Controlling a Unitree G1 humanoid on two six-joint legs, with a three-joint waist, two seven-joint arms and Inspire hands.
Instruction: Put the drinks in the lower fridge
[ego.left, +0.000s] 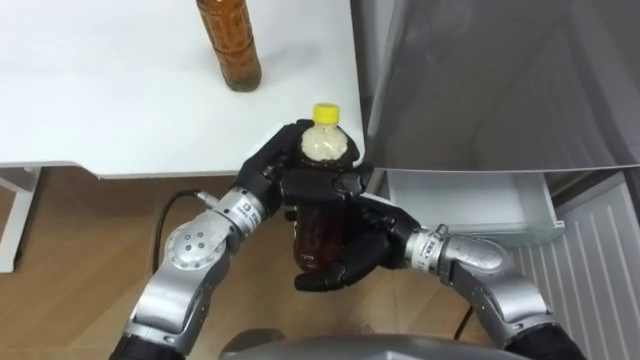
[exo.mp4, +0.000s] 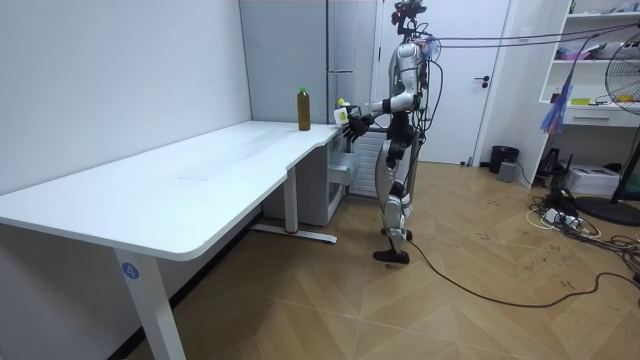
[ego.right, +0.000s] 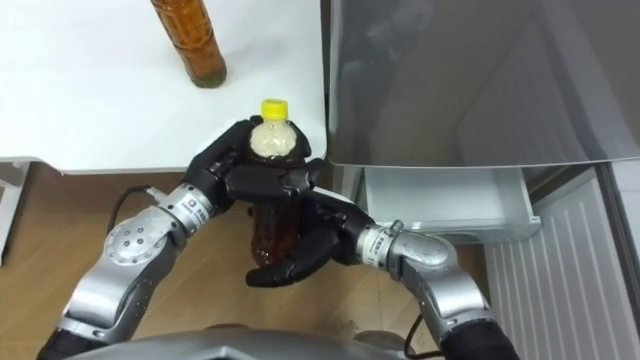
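Observation:
A bottle of dark tea with a yellow cap (ego.left: 323, 160) (ego.right: 272, 150) is held upright in front of me, just off the white table's corner. My left hand (ego.left: 283, 170) (ego.right: 235, 165) is curled round its upper part, below the cap. My right hand (ego.left: 355, 255) (ego.right: 305, 245) wraps its lower body from underneath. A second bottle of amber drink (ego.left: 230, 45) (ego.right: 190, 42) (exo.mp4: 303, 108) stands on the table farther back. The grey fridge (ego.left: 500, 80) (ego.right: 480, 80) is to my right, with its lower white drawer (ego.left: 460, 200) (ego.right: 445, 205) pulled out. I stand between the table end and the fridge.
The white table (ego.left: 120, 90) (exo.mp4: 180, 185) spreads to my left, its edge close to the held bottle. Wooden floor lies below. In the room view a door, shelves and a fan (exo.mp4: 625, 130) stand at the room view's right.

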